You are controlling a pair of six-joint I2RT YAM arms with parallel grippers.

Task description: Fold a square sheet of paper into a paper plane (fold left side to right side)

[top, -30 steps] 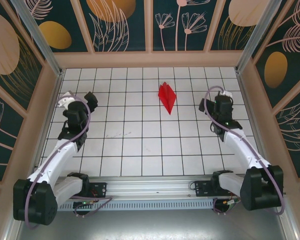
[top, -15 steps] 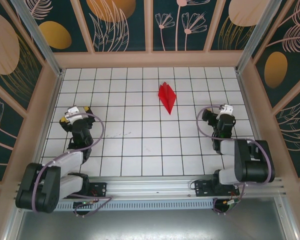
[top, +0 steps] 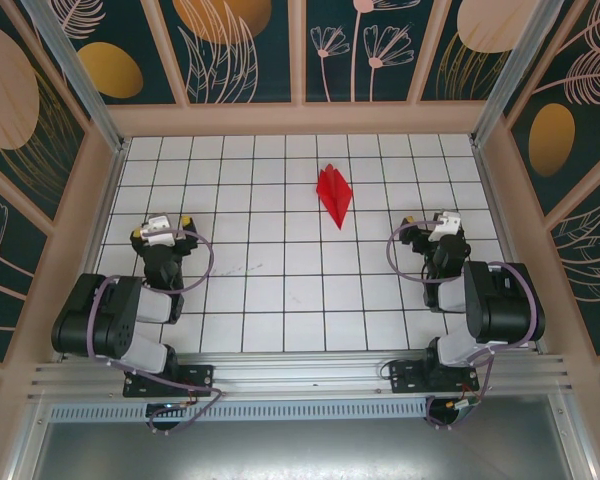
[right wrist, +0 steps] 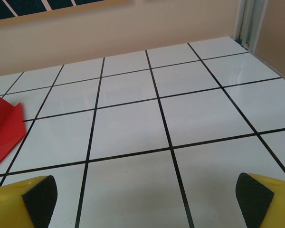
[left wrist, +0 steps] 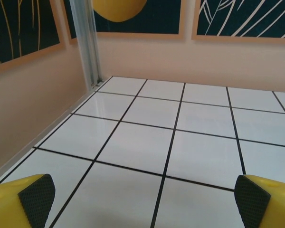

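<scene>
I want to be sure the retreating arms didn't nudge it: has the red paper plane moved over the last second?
No. The paper plane lies against the same grid lines of the table as before, on the same tiles.

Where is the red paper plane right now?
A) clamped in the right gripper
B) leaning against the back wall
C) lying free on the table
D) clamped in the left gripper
C: the paper plane lies on the table, apart from the open left gripper and open right gripper.
</scene>
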